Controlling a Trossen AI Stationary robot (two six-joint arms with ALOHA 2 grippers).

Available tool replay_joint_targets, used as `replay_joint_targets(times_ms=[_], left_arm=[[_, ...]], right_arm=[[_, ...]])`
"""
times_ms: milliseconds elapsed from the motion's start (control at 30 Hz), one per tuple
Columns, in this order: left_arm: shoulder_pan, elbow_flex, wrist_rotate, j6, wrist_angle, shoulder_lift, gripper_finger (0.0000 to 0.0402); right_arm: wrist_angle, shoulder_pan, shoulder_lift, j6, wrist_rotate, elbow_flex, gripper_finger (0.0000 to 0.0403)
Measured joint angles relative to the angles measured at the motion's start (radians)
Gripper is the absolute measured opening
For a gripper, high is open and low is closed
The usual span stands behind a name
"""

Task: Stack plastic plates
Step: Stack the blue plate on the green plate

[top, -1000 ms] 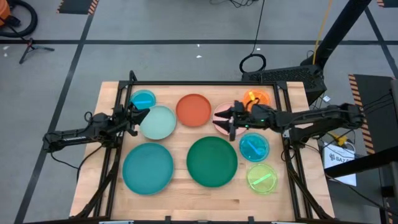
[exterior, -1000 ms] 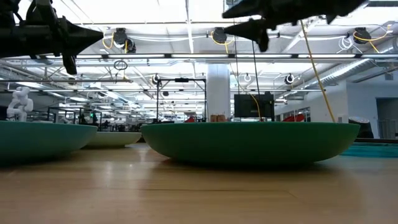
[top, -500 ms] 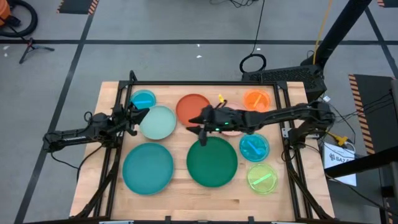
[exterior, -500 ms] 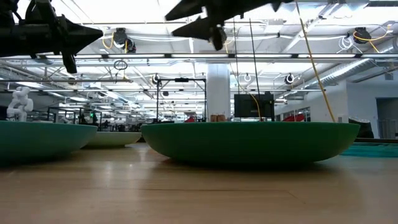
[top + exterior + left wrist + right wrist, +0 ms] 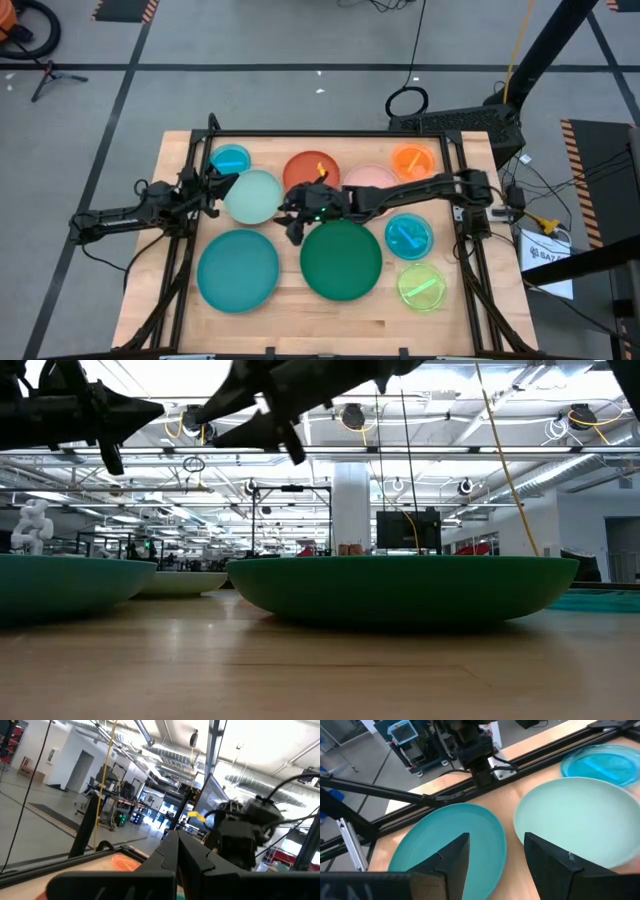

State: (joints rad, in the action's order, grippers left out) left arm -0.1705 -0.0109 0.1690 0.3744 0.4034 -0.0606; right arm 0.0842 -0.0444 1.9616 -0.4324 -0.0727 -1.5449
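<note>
The right gripper (image 5: 288,222) hangs partly open and empty above the worktop's (image 5: 290,308) middle, between the mint plate (image 5: 253,196) and dark green plate (image 5: 342,260). The left gripper (image 5: 226,184), closed and empty, waits at the mint plate's left rim.

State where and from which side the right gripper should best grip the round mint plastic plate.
Probably the mint plate's raised rim on the edge nearest the open right gripper: one finger inside, one outside. The plate lies flat on the table, so only its thin upturned lip offers a hold.
</note>
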Motion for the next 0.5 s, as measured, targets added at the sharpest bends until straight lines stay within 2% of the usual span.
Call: replay_joint_targets(times_ms=[333,500], left_arm=[[0.0,0.0,0.0,-0.012,0.02,0.0,0.0006],[0.0,0.0,0.016,-0.014,0.02,0.0,0.0006]], right_arm=[[-0.038,-0.033,0.174,0.089,-0.002,-0.127,0.0183],[-0.142,-0.044,0.279,0.139,-0.003,-0.268,0.0183]])
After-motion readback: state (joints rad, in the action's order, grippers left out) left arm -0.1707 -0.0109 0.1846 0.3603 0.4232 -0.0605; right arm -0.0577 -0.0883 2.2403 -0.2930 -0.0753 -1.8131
